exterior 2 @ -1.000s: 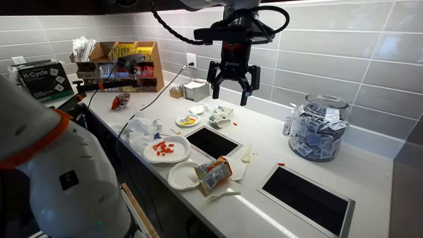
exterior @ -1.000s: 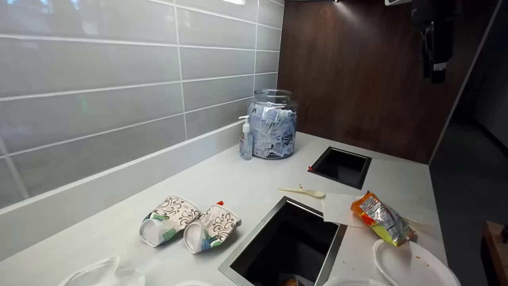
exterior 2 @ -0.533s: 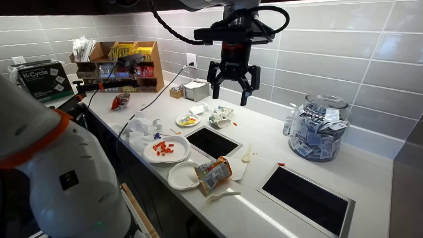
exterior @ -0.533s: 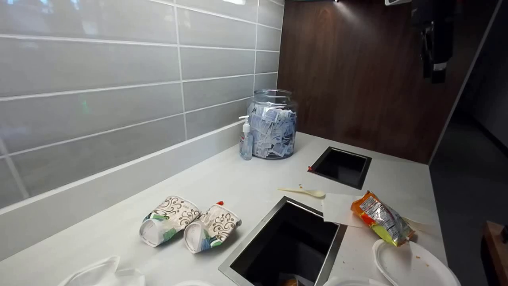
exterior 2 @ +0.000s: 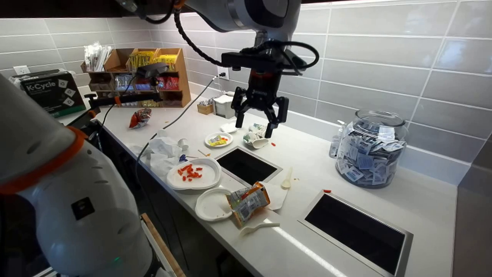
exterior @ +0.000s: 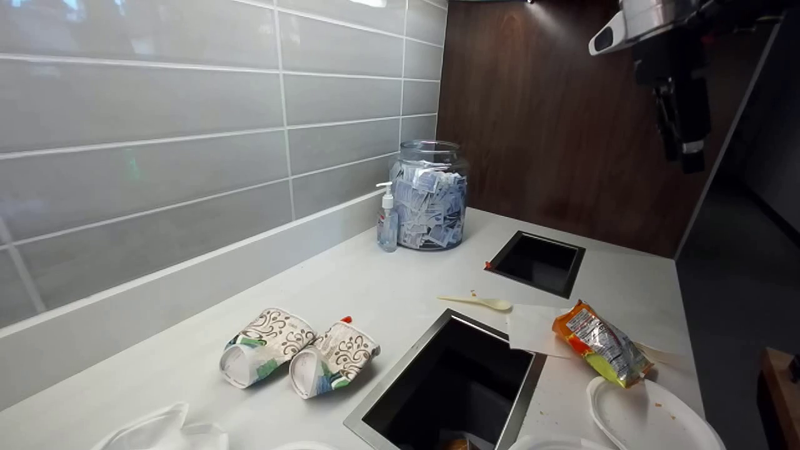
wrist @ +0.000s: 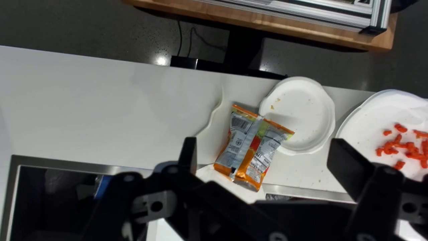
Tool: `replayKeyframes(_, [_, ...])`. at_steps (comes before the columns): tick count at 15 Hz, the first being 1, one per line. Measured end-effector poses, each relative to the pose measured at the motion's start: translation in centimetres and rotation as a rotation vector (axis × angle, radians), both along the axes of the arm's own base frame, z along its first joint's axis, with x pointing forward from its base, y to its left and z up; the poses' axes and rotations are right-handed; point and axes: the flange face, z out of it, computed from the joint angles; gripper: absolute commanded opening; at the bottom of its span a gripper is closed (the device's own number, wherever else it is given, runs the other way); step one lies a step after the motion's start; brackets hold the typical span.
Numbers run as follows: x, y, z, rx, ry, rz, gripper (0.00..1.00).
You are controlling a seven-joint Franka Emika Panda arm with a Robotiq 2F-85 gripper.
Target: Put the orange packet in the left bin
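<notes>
The orange packet, with a silver back, lies on the counter in both exterior views (exterior: pixel 600 340) (exterior 2: pixel 249 204), partly over a white plate's rim and a napkin. It also shows in the wrist view (wrist: pixel 249 147), between the fingers in the picture but well below them. My gripper (exterior 2: pixel 254 127) is open and empty, high above the counter; it also shows in an exterior view (exterior: pixel 684 159) and in the wrist view (wrist: pixel 265 152). Two sunken bins have metal rims: one (exterior 2: pixel 272 176) (exterior: pixel 397 372) beside the packet, the other (exterior 2: pixel 403 254) (exterior: pixel 574 272) nearer the wood panel.
A glass jar (exterior 2: pixel 371 154) of packets and a pump bottle (exterior: pixel 387 225) stand by the tiled wall. Paper cups (exterior: pixel 269 344) lie near a bin. A plate (wrist: pixel 306 110), a plate of red snacks (exterior 2: pixel 207 173), spoons (exterior: pixel 481 302) (exterior 2: pixel 259 227) and a napkin (exterior: pixel 531 325) surround the packet.
In the last half second my gripper has moved down in both exterior views and a little to the left in one, staying open. The packet has not moved.
</notes>
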Motion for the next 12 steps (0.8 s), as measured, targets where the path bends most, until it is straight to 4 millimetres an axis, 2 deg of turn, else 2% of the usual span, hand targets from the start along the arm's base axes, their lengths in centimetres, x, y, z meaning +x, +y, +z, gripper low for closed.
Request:
replayKeyframes(3, [0.4,2.5,-3.8,-0.006,0.022,0.006,1.0])
replayKeyframes(7, [1.4,4.3,-7.4,-0.015,-0.129,0.009,1.0])
replayKeyframes(8, [1.4,4.3,-7.8,-0.015,-0.134,0.01,1.0])
replayKeyframes(12, [1.6,4.3,-7.5,-0.015,-0.141,0.01,1.0])
